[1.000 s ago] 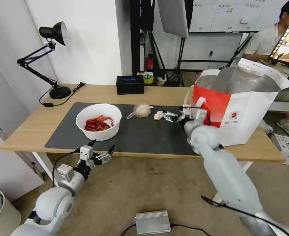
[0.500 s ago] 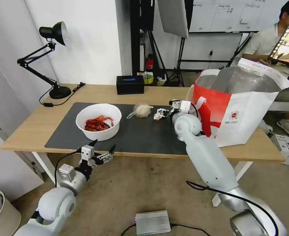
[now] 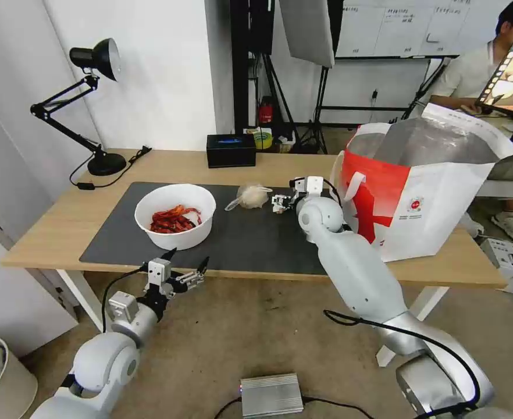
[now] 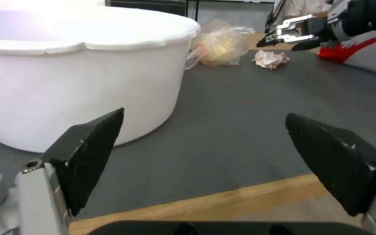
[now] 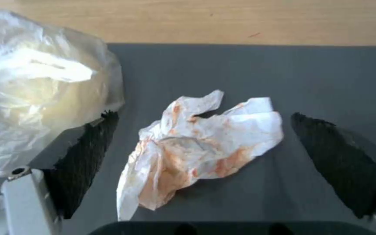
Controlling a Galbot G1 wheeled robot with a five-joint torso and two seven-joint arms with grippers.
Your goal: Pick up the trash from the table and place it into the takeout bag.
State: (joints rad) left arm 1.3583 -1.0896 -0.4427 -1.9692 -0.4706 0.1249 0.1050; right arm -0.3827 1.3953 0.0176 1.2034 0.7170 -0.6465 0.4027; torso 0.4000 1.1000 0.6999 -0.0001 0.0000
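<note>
Hovering just off the near edge of the table, the left claw has its two black fingers spread wide with nothing between them; from its wrist camera the white bowl looms close on the dark grey mat. That bowl sits on the left part of the mat and holds red scraps. Farther right, near the mat's back edge, lies the knotted clear bag around a whitish lump. Just beside it is the crumpled tissue, stained orange, lying flat on the mat. The right claw is reaching over this tissue with its fingers spread apart; in the right wrist view the tissue lies between the two black fingers, seemingly untouched by either, though contact is hard to judge from this angle. The clear bag lies close against one finger's outer side. At the table's right end stands the takeout bag, upright and open at the top, its silver lining showing.
</note>
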